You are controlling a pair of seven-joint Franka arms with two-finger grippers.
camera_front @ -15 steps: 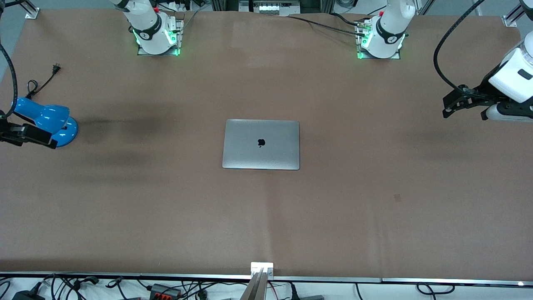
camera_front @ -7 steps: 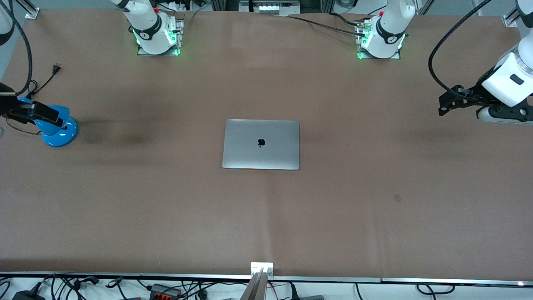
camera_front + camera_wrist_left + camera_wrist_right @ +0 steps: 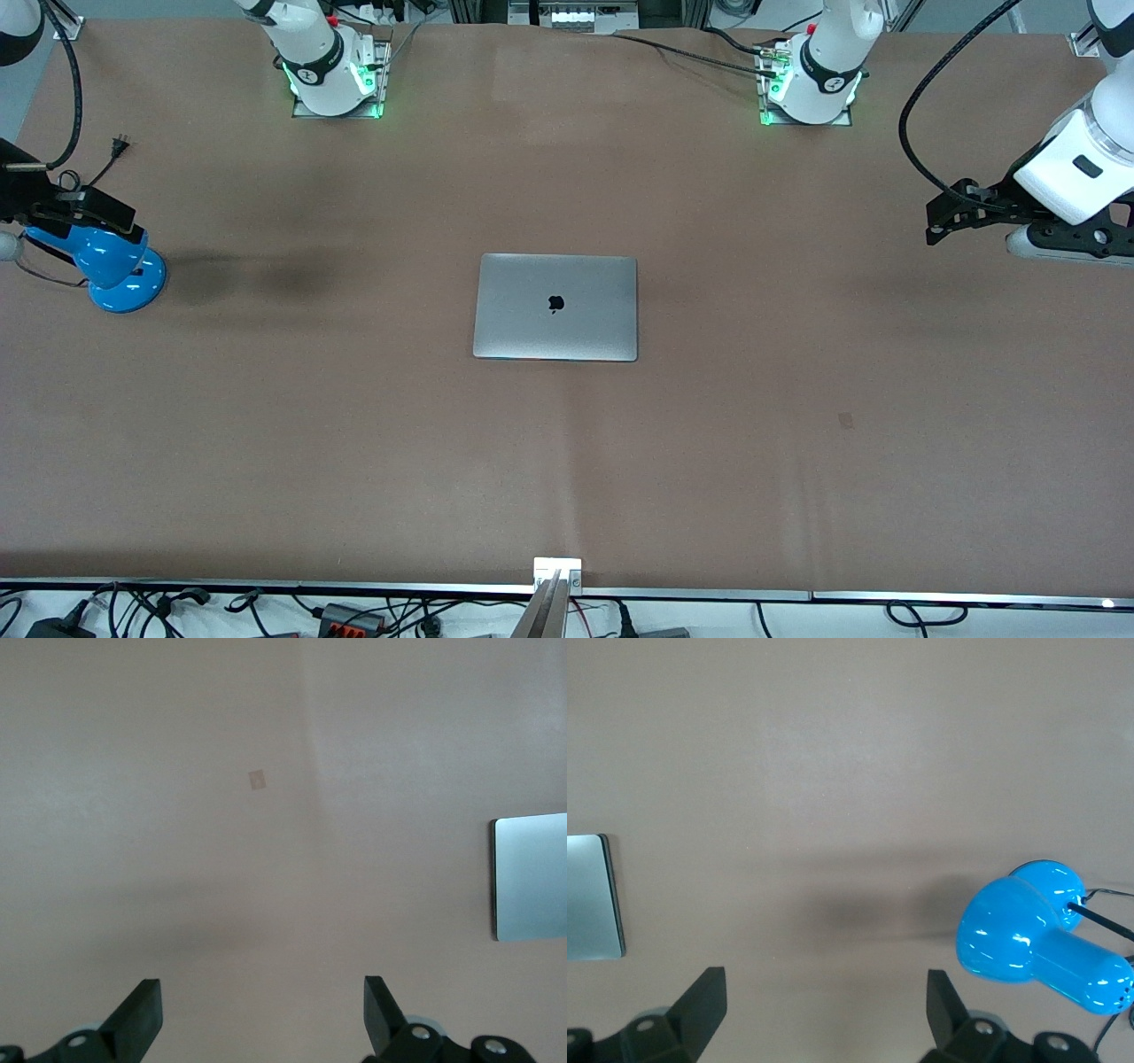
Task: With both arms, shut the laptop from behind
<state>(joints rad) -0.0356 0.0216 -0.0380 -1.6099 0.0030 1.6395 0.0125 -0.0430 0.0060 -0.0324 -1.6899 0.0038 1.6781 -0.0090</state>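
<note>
The silver-grey laptop (image 3: 555,307) lies shut and flat in the middle of the table, its lid with the black apple logo facing up. One edge of it shows in the left wrist view (image 3: 532,877) and in the right wrist view (image 3: 589,896). My left gripper (image 3: 941,226) is open and empty in the air over bare table toward the left arm's end, well apart from the laptop; its fingers stand wide apart in its own view (image 3: 260,1014). My right gripper (image 3: 104,213) is open and empty over the blue lamp, its fingers wide apart in its own view (image 3: 824,1005).
A blue desk lamp (image 3: 115,266) with a black cord and plug (image 3: 115,146) stands at the right arm's end of the table; it also shows in the right wrist view (image 3: 1036,943). A small dark mark (image 3: 846,420) lies on the brown table cover.
The right gripper has moved across the lamp toward the robots' bases. The left gripper has hardly moved. The laptop has not moved.
</note>
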